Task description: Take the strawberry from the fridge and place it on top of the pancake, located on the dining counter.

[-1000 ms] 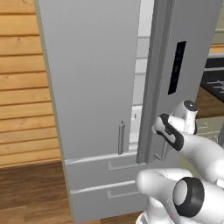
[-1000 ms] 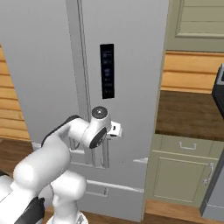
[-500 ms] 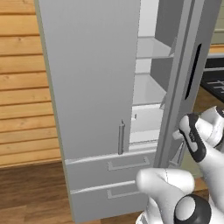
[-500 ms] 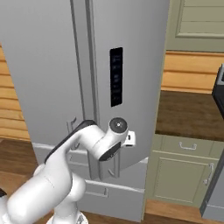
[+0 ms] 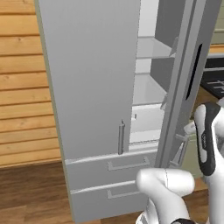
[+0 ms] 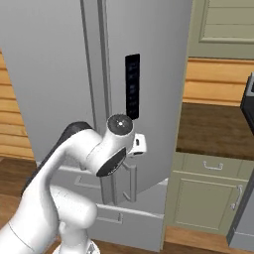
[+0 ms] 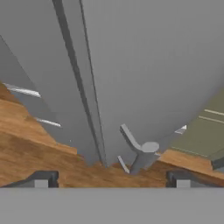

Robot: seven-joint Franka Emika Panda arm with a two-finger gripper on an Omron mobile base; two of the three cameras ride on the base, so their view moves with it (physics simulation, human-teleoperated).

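Observation:
The tall light-grey fridge [image 5: 92,87] stands with its right door [image 5: 188,78] swung partly open, showing white inner shelves [image 5: 148,89] and a pale bin [image 5: 146,121]. In the hand view my gripper [image 7: 111,180] is open, its two dark fingertips [image 7: 41,179] wide apart at the bottom. The door's bar handle [image 7: 139,154] sits ahead of them, untouched. My arm [image 6: 106,149] reaches along the door's outer face, just below the dark control panel [image 6: 132,84]. The strawberry, the pancake and the dining counter are out of view.
Two fridge drawers [image 5: 113,166] lie below the doors. A wooden plank wall [image 5: 22,87] is to the left. To the right, a grey-green cabinet [image 6: 208,193] carries a dark brown top [image 6: 213,129]. The floor [image 5: 30,192] is wood.
The right fridge door has swung further open. My gripper has opened and let go of the door handle, and the arm has shifted right with the door.

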